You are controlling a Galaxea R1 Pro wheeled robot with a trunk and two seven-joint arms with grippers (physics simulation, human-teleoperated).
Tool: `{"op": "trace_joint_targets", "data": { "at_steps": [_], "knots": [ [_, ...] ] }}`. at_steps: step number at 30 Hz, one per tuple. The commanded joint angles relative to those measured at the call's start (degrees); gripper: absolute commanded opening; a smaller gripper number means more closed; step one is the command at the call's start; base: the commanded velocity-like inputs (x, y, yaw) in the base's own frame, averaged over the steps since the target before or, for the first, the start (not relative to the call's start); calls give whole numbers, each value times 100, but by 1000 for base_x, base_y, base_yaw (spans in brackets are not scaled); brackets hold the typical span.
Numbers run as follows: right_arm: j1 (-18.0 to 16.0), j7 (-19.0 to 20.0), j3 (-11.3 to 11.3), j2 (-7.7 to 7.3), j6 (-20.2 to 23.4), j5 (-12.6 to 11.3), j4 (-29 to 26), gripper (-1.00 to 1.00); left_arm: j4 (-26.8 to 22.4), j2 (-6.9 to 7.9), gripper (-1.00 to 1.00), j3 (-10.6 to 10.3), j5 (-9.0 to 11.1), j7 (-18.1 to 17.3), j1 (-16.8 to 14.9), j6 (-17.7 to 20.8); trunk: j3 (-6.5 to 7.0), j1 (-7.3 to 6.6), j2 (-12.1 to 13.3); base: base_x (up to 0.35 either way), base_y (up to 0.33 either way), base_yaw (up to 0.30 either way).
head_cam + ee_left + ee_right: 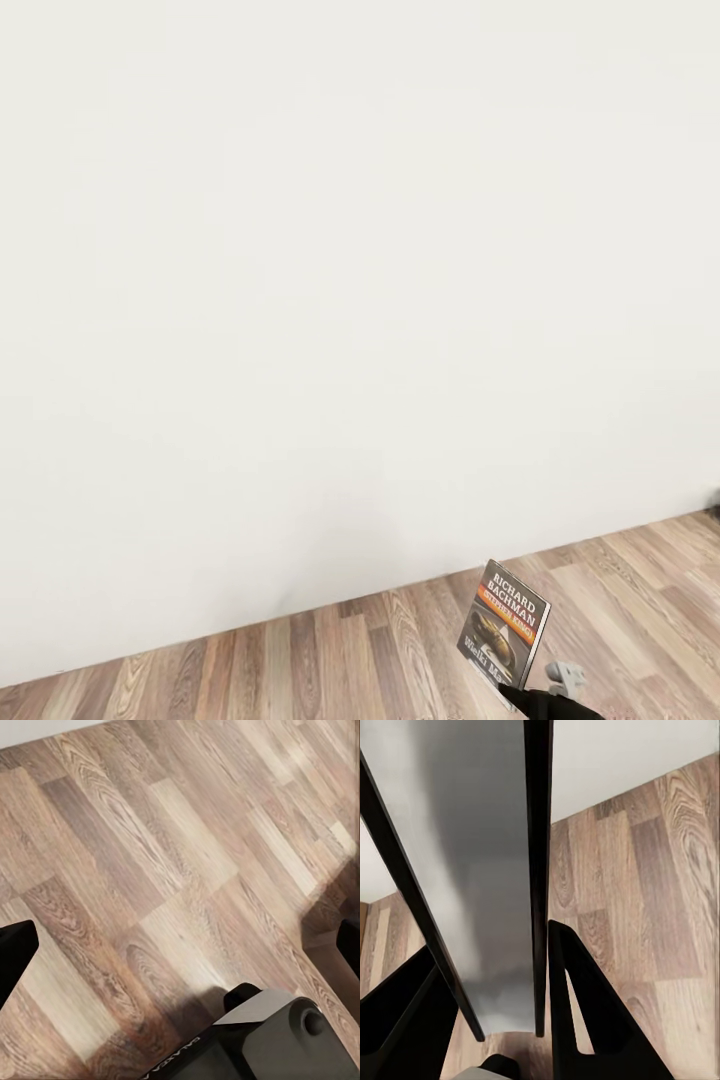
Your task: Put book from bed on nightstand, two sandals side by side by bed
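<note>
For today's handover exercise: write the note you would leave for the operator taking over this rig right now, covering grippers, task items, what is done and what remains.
Right gripper: shut on the book, held upright above the wood floor, facing a bare white wall.
Left gripper: open, holding nothing, fingers spread over floor planks.
Done: book is picked up.
Left: find a nightstand and set the book on it; then place both sandals side by side beside the bed.

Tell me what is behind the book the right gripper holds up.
Behind the book held by the right gripper are the wood-plank floor and white wall; the floor strip its cover hides cannot be seen.
</note>
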Motion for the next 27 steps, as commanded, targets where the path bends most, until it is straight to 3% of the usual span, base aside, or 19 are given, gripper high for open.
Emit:
{"op": "trace_joint_targets", "data": {
  "at_steps": [1, 20, 27],
  "knots": [
    [-6, 7, 40, -5, 37, -65, -3, -100, -1, -1, 100, 47, -61, -19, -3, -32, -9, 1, -7, 0, 0, -282],
    [-6, -1, 40, -5, 34, -65, -3, -100, -1, -1, 100, 47, -61, -19, -3, -32, -9, 1, -7, 0, 0, -271],
    [-6, -1, 40, -5, 31, -65, -3, -100, -1, -1, 100, 47, -61, -19, -3, -29, -9, 1, -7, 102, 0, -88]
  ]
}}
